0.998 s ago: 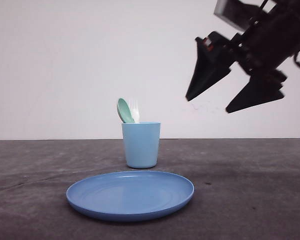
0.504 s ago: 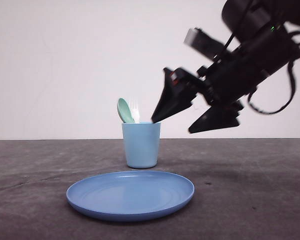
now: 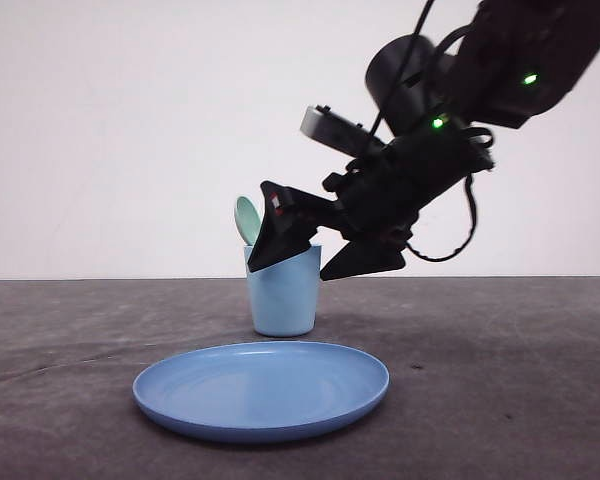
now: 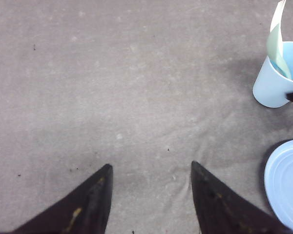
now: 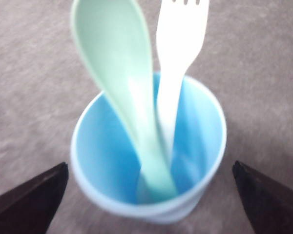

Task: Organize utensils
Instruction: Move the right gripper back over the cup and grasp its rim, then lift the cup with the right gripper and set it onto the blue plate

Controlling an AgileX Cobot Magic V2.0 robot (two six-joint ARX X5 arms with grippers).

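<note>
Down and leftward the right gripper (image 3: pixel 302 255) has come over the last second, from high at the right to the cup (image 3: pixel 282 291), which still stands upright under it. Spoon (image 5: pixel 122 97) and fork (image 5: pixel 178 73) stand together inside the cup, handles down, heads leaning out over the rim; from the front the spoon's bowl (image 3: pixel 246 219) shows beside the dark fingers, while the fork is hidden behind them. By my reading, the step in hand is to pick up the whole cup with the utensils in it, so the fingers should come down on either side of the cup and close on its wall, then lift straight up so the cup is not tipped. Its fingers are spread wide, one tip at each side of the cup in the right wrist view, and hold nothing; whether one presses the rim I cannot tell. A plate (image 3: pixel 260 388) lies on the bench (image 3: pixel 500 380) in front of the cup. Left gripper (image 4: pixel 151 170) hovers over bare bench, fingers wide apart and empty.
</note>
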